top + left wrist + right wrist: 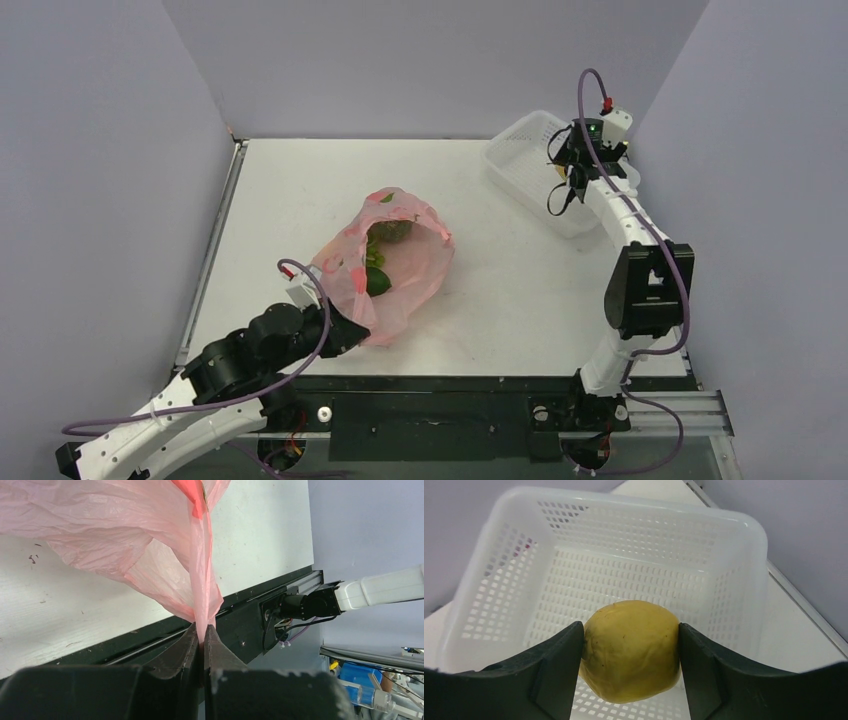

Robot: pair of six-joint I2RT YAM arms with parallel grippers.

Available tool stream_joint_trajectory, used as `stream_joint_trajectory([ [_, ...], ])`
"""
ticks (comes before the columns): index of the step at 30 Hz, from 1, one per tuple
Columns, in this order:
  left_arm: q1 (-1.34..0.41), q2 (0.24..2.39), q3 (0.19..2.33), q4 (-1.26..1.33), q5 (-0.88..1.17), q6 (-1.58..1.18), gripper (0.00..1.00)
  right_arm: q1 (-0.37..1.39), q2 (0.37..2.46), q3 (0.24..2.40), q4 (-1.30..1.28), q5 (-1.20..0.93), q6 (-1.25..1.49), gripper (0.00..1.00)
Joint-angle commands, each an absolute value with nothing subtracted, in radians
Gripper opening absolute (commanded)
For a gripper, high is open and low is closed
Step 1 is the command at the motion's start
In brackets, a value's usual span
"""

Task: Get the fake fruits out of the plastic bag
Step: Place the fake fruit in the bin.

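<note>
Left end effector (202, 632): clenched on plastic bag (125, 535) edge, lower centre.
Right end effector (631, 630): grasping yellow lemon (631, 652) over white basket (634, 512).
Bag contents: green fruits (377, 272), mid-frame.

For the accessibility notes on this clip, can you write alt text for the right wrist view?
The right gripper grips a yellow lemon between its two black fingers, over the white perforated basket. A strip of white table shows to the right of the basket.
</note>
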State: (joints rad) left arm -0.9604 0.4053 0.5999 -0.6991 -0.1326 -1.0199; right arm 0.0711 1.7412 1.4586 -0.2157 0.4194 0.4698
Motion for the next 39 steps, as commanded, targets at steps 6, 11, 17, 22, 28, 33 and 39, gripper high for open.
stream_joint_trajectory([
  [6, -0.962, 0.464, 0.682, -0.660, -0.158, -1.007, 0.00, 0.020, 1.936, 1.651, -0.487, 0.319, 0.524, 0.02],
  [11, -0.963, 0.489, 0.695, -0.677, -0.165, -0.983, 0.00, 0.019, 1.994, 1.652, -0.482, 0.300, 0.509, 0.06],
  [17, -0.963, 0.477, 0.689, -0.624, -0.145, -1.000, 0.00, 0.019, 2.030, 1.641, -0.505, 0.300, 0.480, 0.24],
  [22, -0.962, 0.448, 0.688, -0.687, -0.185, -0.995, 0.00, 0.019, 2.026, 1.634, -0.500, 0.272, 0.452, 0.44],
  [28, -0.963, 0.405, 0.680, -0.760, -0.199, -1.002, 0.00, 0.019, 2.005, 1.636, -0.513, 0.259, 0.433, 0.63],
  [33, -0.962, 0.398, 0.690, -0.837, -0.218, -0.981, 0.00, 0.029, 1.961, 1.613, -0.506, 0.267, 0.421, 0.69],
  [39, -0.962, 0.382, 0.689, -0.883, -0.237, -1.004, 0.02, 0.042, 1.864, 1.574, -0.488, 0.307, 0.422, 0.73],
])
